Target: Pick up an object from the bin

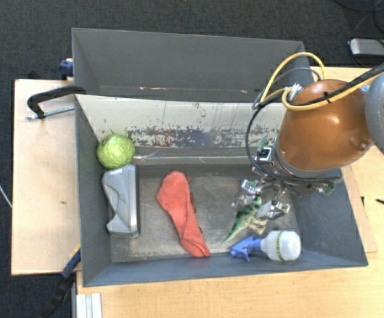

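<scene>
My gripper (262, 199) hangs below the orange cover at the bin's right side, low over the floor. Its two metal fingers stand apart, so it is open. Just under and to the front-left of it lies a small green toy figure (243, 222), its upper end reaching up to the fingertips. I cannot tell whether the fingers touch it. A white bottle with a blue nozzle (271, 246) lies on its side right in front of the gripper, against the front wall. A red cloth (182, 211) lies stretched out on the floor to the left.
A green ball (116, 151) rests in the back left corner. Beside it, a grey folded piece (123, 201) lies along the left wall. The arm's orange cover and cables hang over the bin's right rear part.
</scene>
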Robot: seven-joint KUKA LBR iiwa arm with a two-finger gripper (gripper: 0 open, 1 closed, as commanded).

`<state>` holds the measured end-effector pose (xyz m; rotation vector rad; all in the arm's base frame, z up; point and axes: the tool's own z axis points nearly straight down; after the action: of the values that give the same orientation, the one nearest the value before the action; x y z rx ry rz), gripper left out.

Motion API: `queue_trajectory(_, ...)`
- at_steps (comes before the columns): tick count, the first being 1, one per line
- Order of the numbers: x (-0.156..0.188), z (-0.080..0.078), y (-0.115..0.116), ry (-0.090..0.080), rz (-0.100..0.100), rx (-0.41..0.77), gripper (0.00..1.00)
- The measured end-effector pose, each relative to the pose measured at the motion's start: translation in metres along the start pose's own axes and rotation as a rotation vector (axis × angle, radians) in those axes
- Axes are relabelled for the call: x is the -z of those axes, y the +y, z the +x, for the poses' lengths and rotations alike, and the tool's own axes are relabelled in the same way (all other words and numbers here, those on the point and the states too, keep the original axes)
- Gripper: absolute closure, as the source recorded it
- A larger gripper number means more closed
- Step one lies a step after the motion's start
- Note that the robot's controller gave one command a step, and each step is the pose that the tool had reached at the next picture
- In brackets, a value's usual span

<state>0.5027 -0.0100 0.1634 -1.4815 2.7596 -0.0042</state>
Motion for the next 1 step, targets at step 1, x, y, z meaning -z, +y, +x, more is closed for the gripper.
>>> queue_trajectory(1, 0.0488, 0.0006, 0.0079, 0.005, -0.009, -0.023, 1.0)
